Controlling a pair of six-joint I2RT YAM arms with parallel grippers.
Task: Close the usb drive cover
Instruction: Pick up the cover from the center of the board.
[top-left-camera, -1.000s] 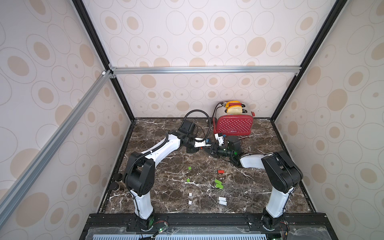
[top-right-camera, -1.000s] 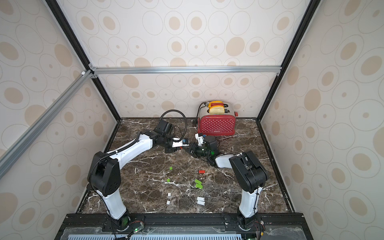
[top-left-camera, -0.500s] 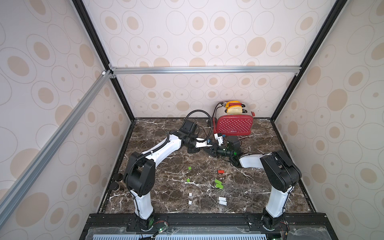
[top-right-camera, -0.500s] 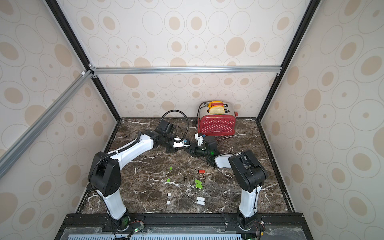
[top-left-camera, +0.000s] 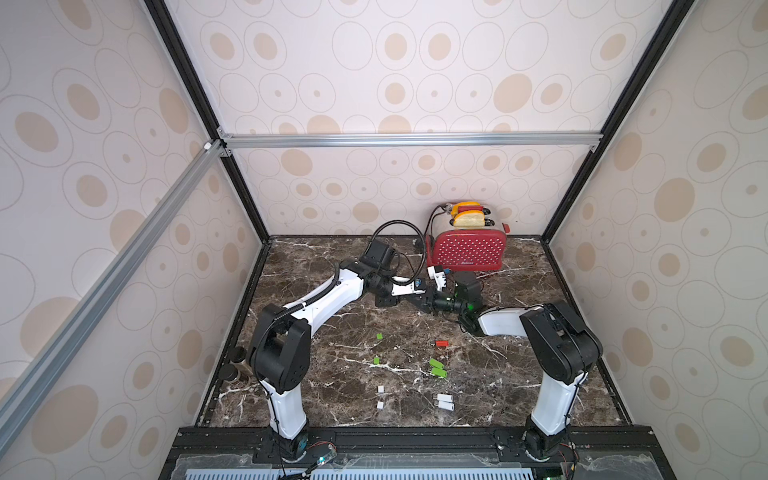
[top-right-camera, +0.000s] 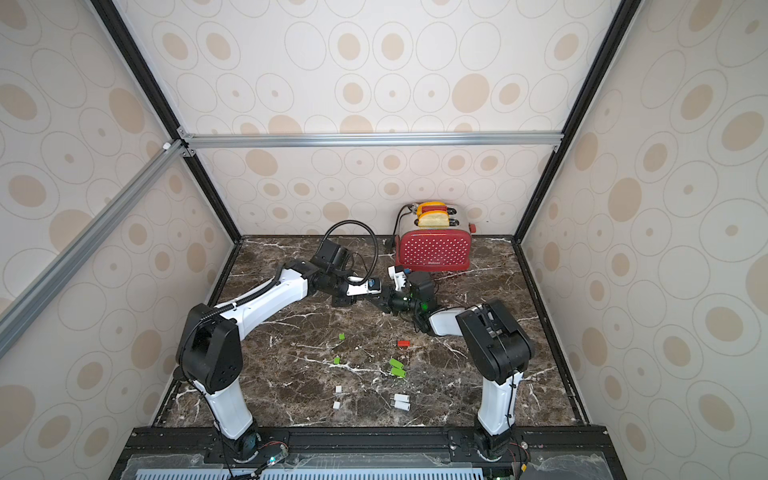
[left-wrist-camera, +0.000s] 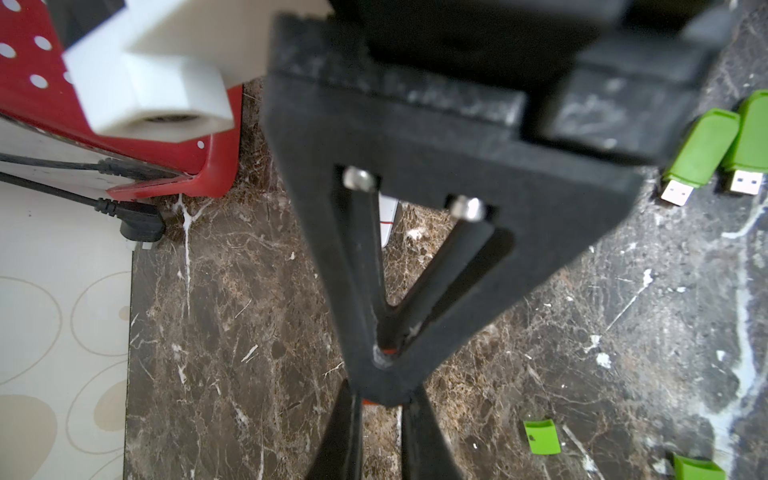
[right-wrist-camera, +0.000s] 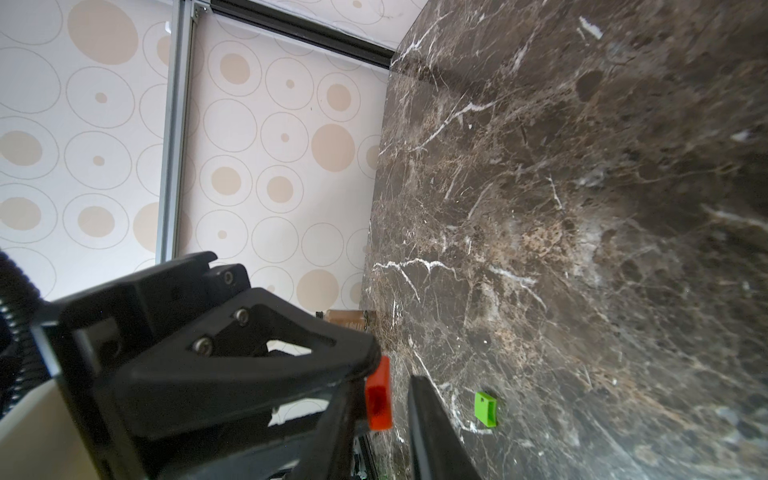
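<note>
The orange-red USB drive part (right-wrist-camera: 378, 390) is held in the air above the marble table (right-wrist-camera: 582, 208), at the very tip of the left gripper (left-wrist-camera: 380, 428). The jaws of this gripper are clamped on it, with only a narrow slit between them. It cannot be told whether the part is the drive body or the cover.

The right gripper (right-wrist-camera: 390, 415) is placed around the same part. Its jaws are apart, and a clear gap is seen between the part and one finger (right-wrist-camera: 428, 424). The other finger is partly hidden behind the left gripper.

The part is judged to be very light and made of stiff, smooth plastic, so it may slip or turn if it is pressed from one side only. It is best taken on its two flat faces, close to the left gripper's tip. A straight push along its long axis is probably needed, because a tilted push could jam the cover or knock the part out of the hold.
</note>
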